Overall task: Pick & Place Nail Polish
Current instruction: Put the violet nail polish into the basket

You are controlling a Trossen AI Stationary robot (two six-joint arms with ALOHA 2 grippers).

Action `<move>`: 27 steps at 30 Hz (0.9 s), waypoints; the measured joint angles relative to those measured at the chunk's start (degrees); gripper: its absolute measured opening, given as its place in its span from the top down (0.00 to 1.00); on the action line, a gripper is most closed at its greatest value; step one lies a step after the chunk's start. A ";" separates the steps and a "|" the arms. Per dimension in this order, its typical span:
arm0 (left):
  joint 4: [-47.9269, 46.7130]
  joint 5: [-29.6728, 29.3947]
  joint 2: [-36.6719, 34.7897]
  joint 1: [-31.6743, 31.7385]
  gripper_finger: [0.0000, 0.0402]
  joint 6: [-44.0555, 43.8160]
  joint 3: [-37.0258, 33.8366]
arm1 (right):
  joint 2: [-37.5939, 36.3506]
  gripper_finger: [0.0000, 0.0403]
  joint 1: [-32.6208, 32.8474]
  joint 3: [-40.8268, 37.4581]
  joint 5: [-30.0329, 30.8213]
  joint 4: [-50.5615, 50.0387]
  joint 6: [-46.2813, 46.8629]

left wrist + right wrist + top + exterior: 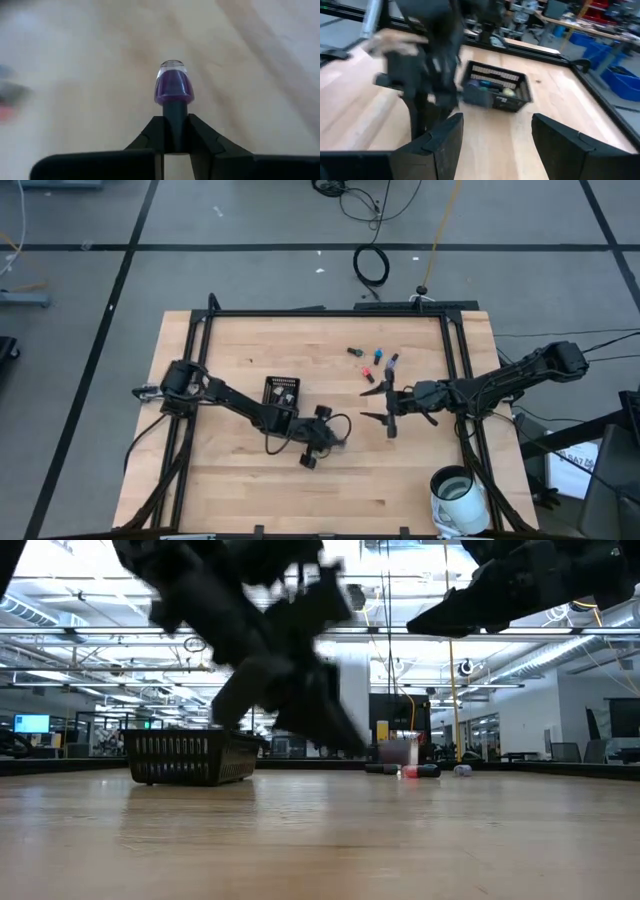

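Note:
My left gripper (pixel 175 120) is shut on a small purple nail polish bottle (pixel 173 85) with a dark cap; in the high view it (pixel 330 438) stands near the table's middle, just to the near right of the black slotted tray (pixel 282 393). Several more bottles (pixel 372 362) lie on the wood toward the far side. The tray (pixel 495 90) holds a few bottles. My right gripper (pixel 372 404) waits open above the table, right of centre, pointing toward the tray; nothing is between its fingers (pixel 440 145). My left gripper pinches the bottle's dark cap (pixel 175 111) between its two fingers. It comes slanting down from the table's left. The bottle lies in line with the fingers, its purple glass body (pixel 173 87) sticking out beyond the fingertips, clear of the table.
A white cup-like thing (pixel 460 495) stands at the near right corner. A black frame (pixel 320 313) runs round the table's edges. In the low view the tray (pixel 190 755) sits left and the loose bottles (pixel 410 770) lie farther back. Bare wood lies near the front edge.

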 joint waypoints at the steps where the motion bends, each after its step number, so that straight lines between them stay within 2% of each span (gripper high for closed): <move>1: -0.18 -3.75 -1.66 -0.37 0.91 2.14 0.04 | -0.08 0.45 -0.14 0.00 0.62 -0.04 0.45; 6: -1.37 -21.66 -8.02 -1.58 0.91 13.81 0.20 | -0.10 0.45 -2.52 0.00 1.24 -0.60 6.30; 10: -0.45 -28.28 -11.67 -1.46 0.91 21.33 0.22 | 0.01 0.45 -5.61 0.00 0.46 -0.94 13.53; 13: -0.22 -29.31 -12.26 -0.52 0.91 25.15 0.22 | 0.65 0.45 -8.03 0.00 -5.82 0.72 18.86; 17: 0.57 -29.35 -12.25 1.01 0.91 27.87 0.22 | 3.75 0.44 -9.07 0.00 -12.05 6.64 21.33; 22: 0.78 -29.35 -12.06 2.14 0.91 28.00 0.22 | 9.98 0.39 -9.12 -0.02 -12.36 15.24 21.60; 27: 3.91 -29.01 -12.06 2.09 0.91 29.52 0.22 | 15.98 0.37 -10.41 0.00 -12.45 26.75 25.95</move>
